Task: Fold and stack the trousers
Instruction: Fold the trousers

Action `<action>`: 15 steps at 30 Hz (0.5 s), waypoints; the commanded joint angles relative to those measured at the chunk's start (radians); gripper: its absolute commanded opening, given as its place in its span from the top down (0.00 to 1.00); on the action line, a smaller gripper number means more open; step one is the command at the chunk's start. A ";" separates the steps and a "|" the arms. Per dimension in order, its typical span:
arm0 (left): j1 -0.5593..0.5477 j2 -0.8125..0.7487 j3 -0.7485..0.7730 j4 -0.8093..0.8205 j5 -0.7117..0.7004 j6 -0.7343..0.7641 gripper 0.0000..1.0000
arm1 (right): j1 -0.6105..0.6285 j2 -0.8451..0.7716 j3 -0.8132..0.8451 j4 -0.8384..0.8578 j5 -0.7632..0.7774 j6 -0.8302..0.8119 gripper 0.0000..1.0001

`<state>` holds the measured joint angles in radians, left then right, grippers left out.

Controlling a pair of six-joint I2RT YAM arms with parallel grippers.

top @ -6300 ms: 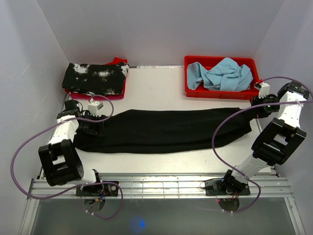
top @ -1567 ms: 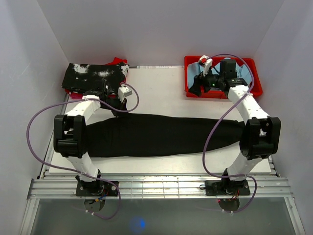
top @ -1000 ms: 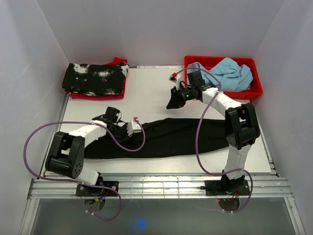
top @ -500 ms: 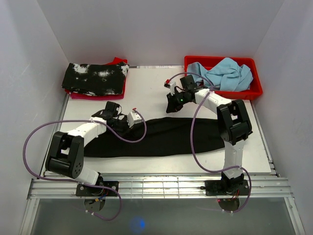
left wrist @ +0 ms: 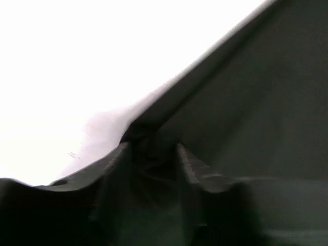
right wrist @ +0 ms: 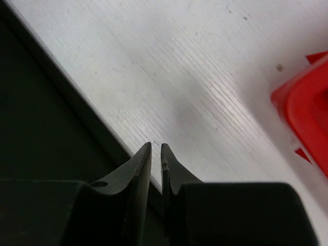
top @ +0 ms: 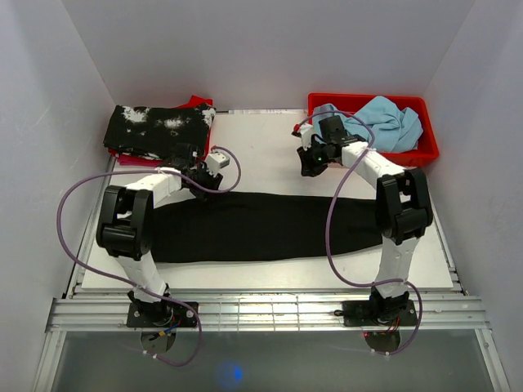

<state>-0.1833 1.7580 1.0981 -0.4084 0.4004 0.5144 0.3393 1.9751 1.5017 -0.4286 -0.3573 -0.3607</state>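
The black trousers (top: pixel 270 227) lie flat as a long band across the table's middle. My left gripper (top: pixel 202 183) is at their far upper-left edge. In the left wrist view it (left wrist: pixel 152 154) is partly open around a ridge of the black trousers fabric (left wrist: pixel 256 102). My right gripper (top: pixel 309 169) hovers over bare table just beyond the trousers' far edge. In the right wrist view its jaws (right wrist: pixel 156 148) are nearly together with nothing between them, and the trousers' edge (right wrist: pixel 41 128) is just to the left.
A red bin (top: pixel 368 157) holding a light blue cloth (top: pixel 372 122) stands at the back right; its corner shows in the right wrist view (right wrist: pixel 307 107). A black garment with white splotches (top: pixel 159 131) lies on a red stack at the back left. White walls enclose three sides.
My left gripper moved from the trousers' left end to their far upper-left edge. My right gripper moved far to the left. The trousers now stretch further right and lie flatter.
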 commanded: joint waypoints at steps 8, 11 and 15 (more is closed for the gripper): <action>0.048 -0.113 0.077 -0.018 0.008 -0.082 0.24 | -0.161 -0.212 -0.052 -0.389 -0.061 -0.224 0.77; 0.053 -0.167 0.071 -0.131 -0.009 -0.086 0.23 | -0.215 -0.210 -0.084 -0.438 -0.104 -0.264 0.76; 0.140 -0.173 0.086 -0.338 0.080 -0.094 0.23 | -0.249 -0.165 -0.116 -0.486 -0.118 -0.276 0.73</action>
<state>-0.1085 1.6035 1.1748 -0.5457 0.4126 0.4278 0.0952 1.7824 1.4120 -0.8215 -0.4236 -0.5941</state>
